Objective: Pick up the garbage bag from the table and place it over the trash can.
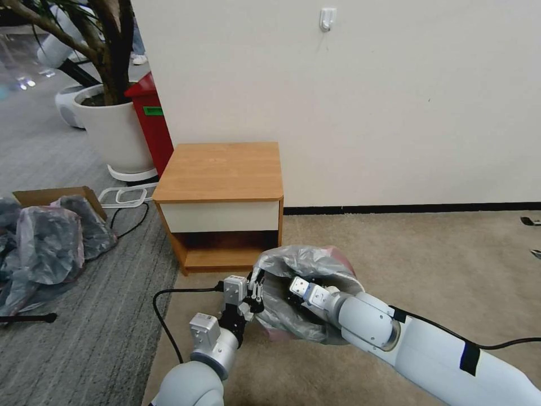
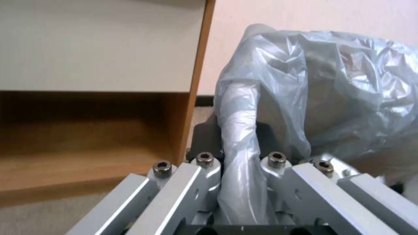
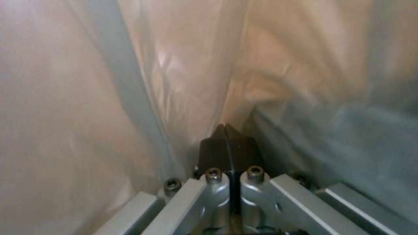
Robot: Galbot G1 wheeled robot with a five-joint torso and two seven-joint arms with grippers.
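In the head view, the garbage bag [image 1: 301,293] is draped over the trash can just in front of the table [image 1: 221,172], between the two arms. The left gripper [image 1: 255,293] is pinched on the bag's edge nearest the table's lower shelf; the right gripper [image 1: 297,285] is reached inside the bag's mouth.

In the left wrist view, a twisted fold of the garbage bag [image 2: 322,85] is clamped between the narrowed jaws of the left gripper [image 2: 239,153], beside the table's [image 2: 104,45] white drawer front.

In the right wrist view, the right gripper [image 3: 226,143] is seen pressed fully together, surrounded by the garbage bag [image 3: 130,81]; no film is visibly caught.
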